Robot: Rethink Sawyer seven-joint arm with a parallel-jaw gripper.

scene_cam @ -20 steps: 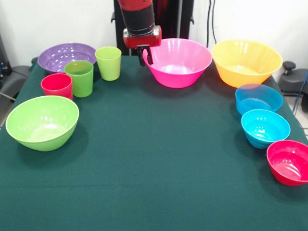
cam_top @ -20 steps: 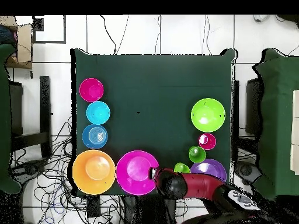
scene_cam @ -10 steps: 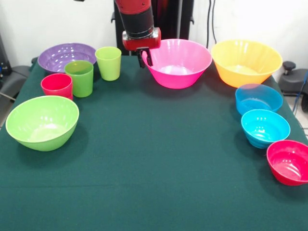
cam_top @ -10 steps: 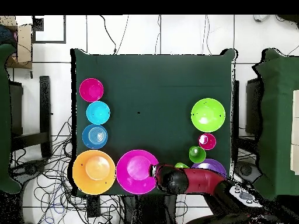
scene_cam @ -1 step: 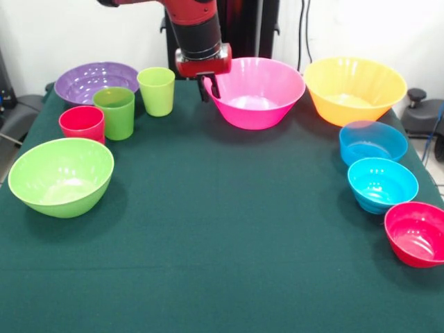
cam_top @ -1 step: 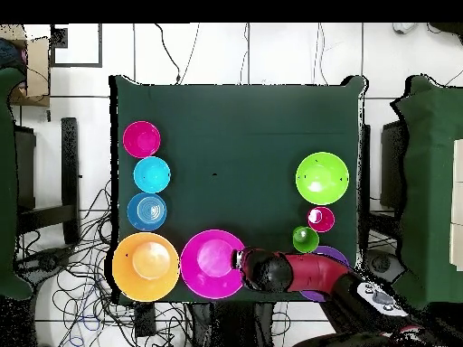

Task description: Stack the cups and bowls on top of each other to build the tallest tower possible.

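The gripper [scene_cam @ -1 step: 209, 88] hangs at the pink bowl's [scene_cam @ -1 step: 258, 90] rim, between it and the lime cup [scene_cam @ -1 step: 157, 90]; it is clenched on the rim. All bowls and cups sit separately around the table [scene_cam @ -1 step: 222, 229], leaving its centre free for stacking.

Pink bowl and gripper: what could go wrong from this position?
The gripper grips the rim of the large pink bowl, so it may tip the bowl as it moves. The orange bowl stands close beside the pink one and could be knocked. The lime-green cup stands near the gripper's other side.
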